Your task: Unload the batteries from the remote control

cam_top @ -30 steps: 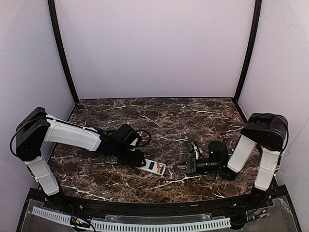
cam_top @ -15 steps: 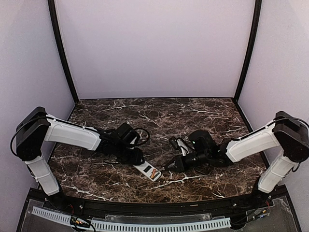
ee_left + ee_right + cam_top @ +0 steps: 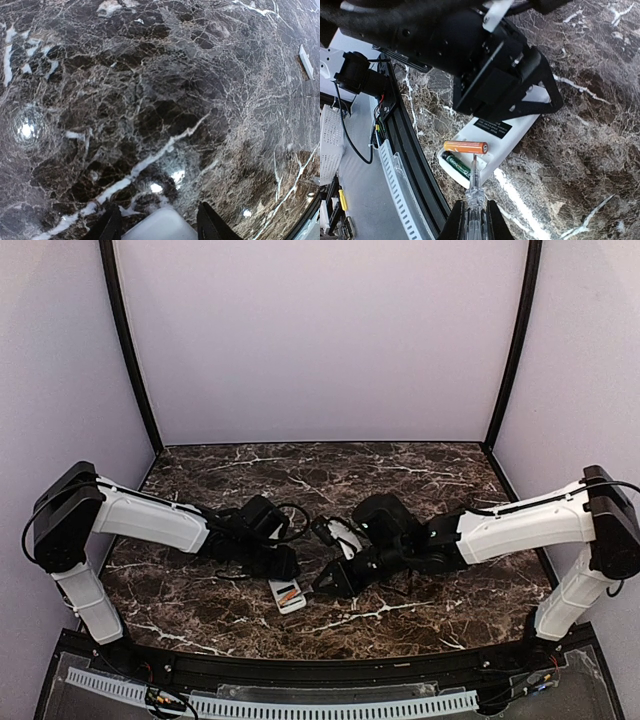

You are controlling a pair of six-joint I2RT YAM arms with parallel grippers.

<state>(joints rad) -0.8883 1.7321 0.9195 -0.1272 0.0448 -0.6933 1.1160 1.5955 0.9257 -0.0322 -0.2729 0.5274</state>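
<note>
The white remote control point(image 3: 507, 134) lies back-up on the marble with its battery bay uncovered. My left gripper point(image 3: 507, 87) is shut across its far half; in the left wrist view the remote point(image 3: 161, 228) shows between my fingers point(image 3: 108, 226). Two batteries sit in the bay: an orange one point(image 3: 465, 147), lifted at an angle, and a green one point(image 3: 456, 166) lying flat. My right gripper point(image 3: 472, 206) is shut on a clear-handled screwdriver point(image 3: 473, 192), whose tip sits at the orange battery's right end. From above, the remote point(image 3: 287, 596) lies between the left gripper point(image 3: 279, 568) and the right gripper point(image 3: 328, 582).
The black rail of the table's near edge point(image 3: 402, 145) runs close beside the remote's open end, with a white perforated strip point(image 3: 330, 145) beyond it. A small flat white piece point(image 3: 306, 61) lies on the marble off to the side in the left wrist view.
My right arm has reached left across the table, bringing the screwdriver to the battery bay. My left gripper has swung the remote's open end round toward the near edge.
</note>
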